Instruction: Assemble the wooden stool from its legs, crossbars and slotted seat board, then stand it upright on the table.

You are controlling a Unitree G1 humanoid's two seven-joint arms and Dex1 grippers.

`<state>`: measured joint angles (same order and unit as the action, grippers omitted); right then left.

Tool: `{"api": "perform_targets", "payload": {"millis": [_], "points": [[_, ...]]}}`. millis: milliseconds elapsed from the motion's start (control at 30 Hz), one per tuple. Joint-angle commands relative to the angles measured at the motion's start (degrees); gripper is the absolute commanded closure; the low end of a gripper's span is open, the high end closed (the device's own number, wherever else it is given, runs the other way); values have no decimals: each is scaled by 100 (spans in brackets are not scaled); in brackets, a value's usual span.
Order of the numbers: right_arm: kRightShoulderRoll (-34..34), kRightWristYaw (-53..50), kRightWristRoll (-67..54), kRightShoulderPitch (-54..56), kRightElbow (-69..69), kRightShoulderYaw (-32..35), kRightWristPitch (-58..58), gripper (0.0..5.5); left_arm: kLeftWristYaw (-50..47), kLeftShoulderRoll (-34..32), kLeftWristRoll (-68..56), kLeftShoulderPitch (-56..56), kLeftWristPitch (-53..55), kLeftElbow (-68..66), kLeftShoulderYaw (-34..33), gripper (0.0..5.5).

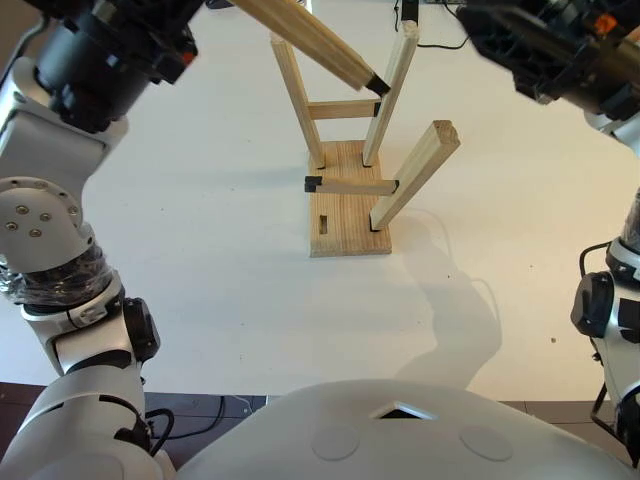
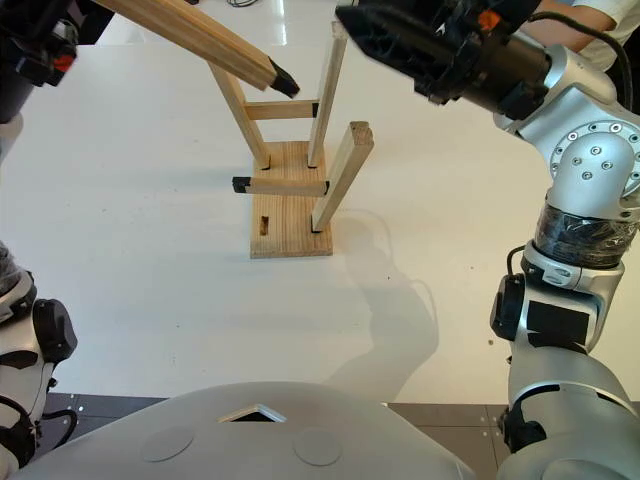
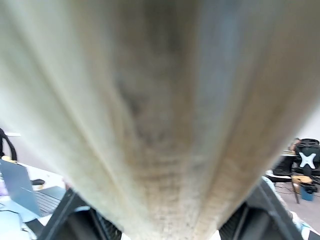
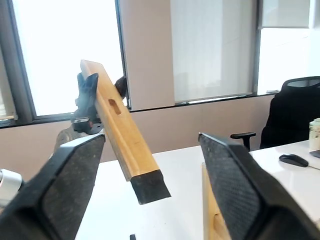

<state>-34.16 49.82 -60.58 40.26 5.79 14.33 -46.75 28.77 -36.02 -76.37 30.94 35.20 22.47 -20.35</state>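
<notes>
The seat board [image 1: 345, 228] lies flat on the table [image 1: 200, 280], near its middle, with three legs [image 1: 296, 95] slotted in (one leaning right) and two crossbars [image 1: 342, 109]. The left gripper [image 4: 92, 95] pinches a fourth leg [image 1: 310, 38] above it. The right gripper [image 4: 151, 139] hovers near, fingers spread.

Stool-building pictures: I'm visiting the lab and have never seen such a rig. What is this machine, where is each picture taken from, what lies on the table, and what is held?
It is a humanoid robot with two arms, each ending in a two-fingered gripper. Two pictures come from its head, looking down at the white table; two from its wrists. On the table lies the seat board with three legs and two crossbars fitted; one slot is free. The left gripper holds the fourth leg above it. The right gripper is open, holding nothing.
</notes>
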Motion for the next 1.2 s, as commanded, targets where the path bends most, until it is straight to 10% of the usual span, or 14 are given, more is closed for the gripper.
{"api": "perform_targets", "payload": {"millis": [33,433,1200], "points": [[-5,-421,155,342,-281,333,235,144,264,-411,547,-258,-177,-144,-422,347],[127,-733,678,64,-185,224,557,142,1349,328,3038,-2746,-1545,-974,51,347],[162,-829,1396,-461,-435,253,923,142,987,1010,3216,-2871,-997,529,1235,347]]}}
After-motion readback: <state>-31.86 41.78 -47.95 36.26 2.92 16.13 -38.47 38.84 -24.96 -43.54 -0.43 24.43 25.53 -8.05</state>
